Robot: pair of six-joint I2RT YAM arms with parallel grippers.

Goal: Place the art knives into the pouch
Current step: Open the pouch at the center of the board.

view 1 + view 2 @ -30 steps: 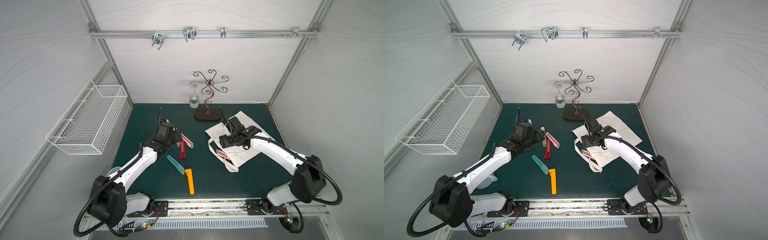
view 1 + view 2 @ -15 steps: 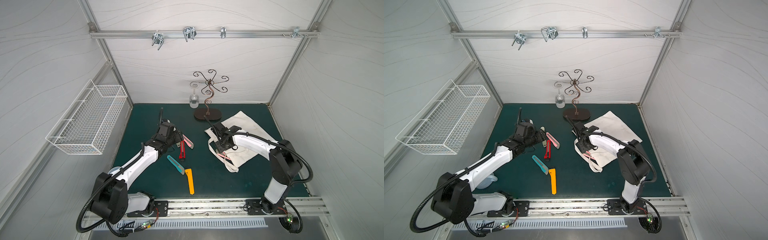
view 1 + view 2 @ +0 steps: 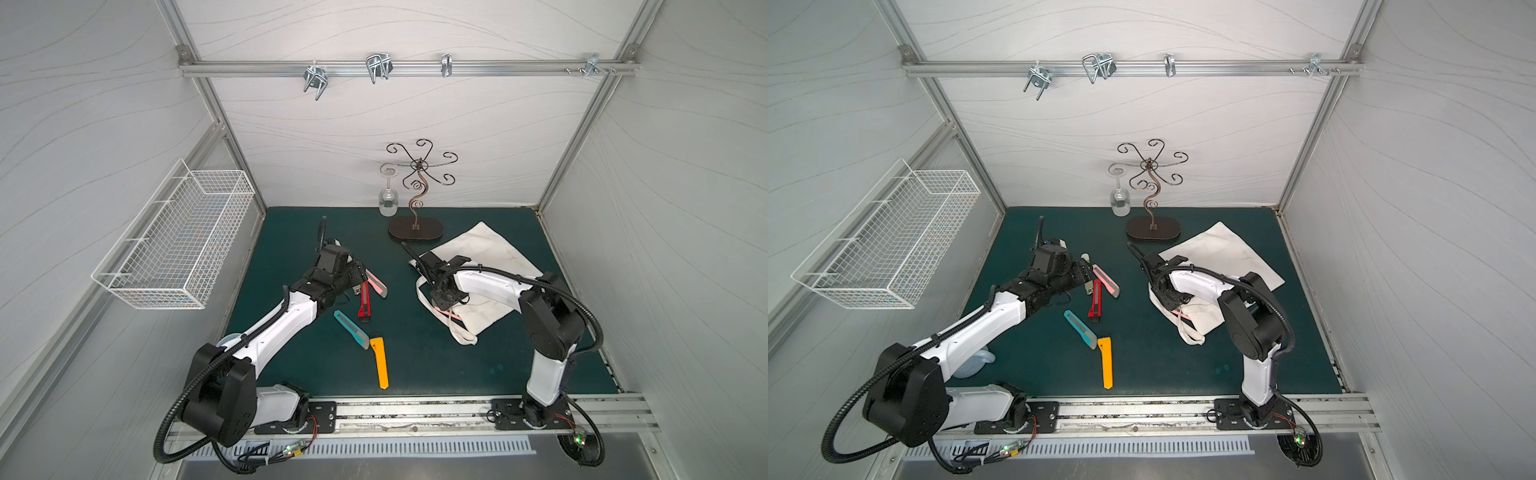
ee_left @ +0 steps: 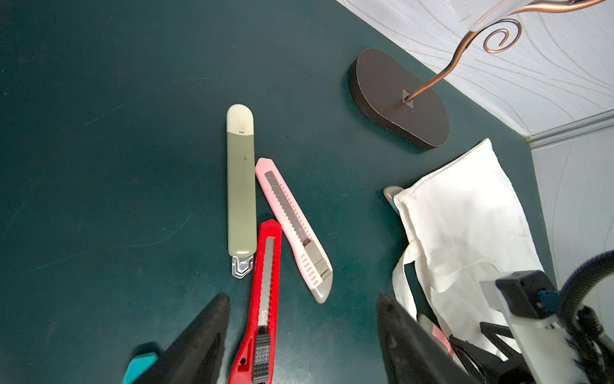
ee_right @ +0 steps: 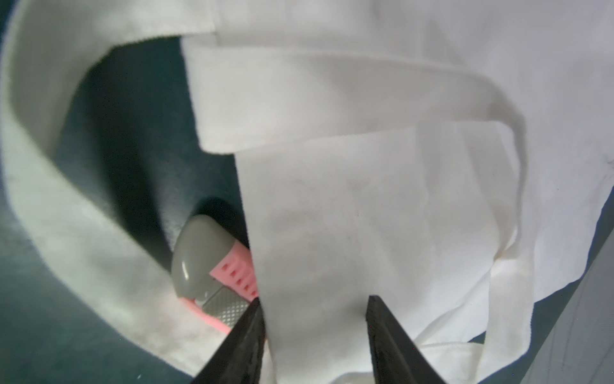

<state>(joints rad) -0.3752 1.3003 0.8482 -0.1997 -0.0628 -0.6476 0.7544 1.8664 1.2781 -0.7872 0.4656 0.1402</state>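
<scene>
**A:** Where do the grippers stand?

**B:** The left gripper point(image 4: 300, 299) is spread wide and holds nothing. It hangs over the red snap-off knife point(image 4: 265, 289), with a finger on each side. The right gripper point(image 5: 314, 299) straddles the cloth edge at the pouch's mouth. Whether it pinches the cloth, I cannot tell.

**A:** How far along is it?

**B:** Early, I'd judge. A pink-and-grey knife point(image 5: 206, 262) lies at the pouch's mouth among the handles, half under the strap (inside or merely beside, the cloth hides that). If the red one is the art knife, lifting, carrying and dropping it in are all left.

**A:** Count them.

**B:** Six knives show. Besides that one, five lie on the open bench point(image 3: 415, 365): the red one, a pink knife point(image 4: 292, 219), an olive knife point(image 4: 241, 192) with a cream cap, a teal knife point(image 3: 351, 329) and an orange knife point(image 3: 380, 361). A grey-and-teal tip point(image 4: 390, 196) pokes out from under the pouch, but too little shows to name it. There is one pouch with two loop handles, one scrolled stand point(image 3: 415, 228) with one wine glass point(image 3: 388, 199) hanging from it, and one wire basket point(image 3: 178, 245).
</scene>
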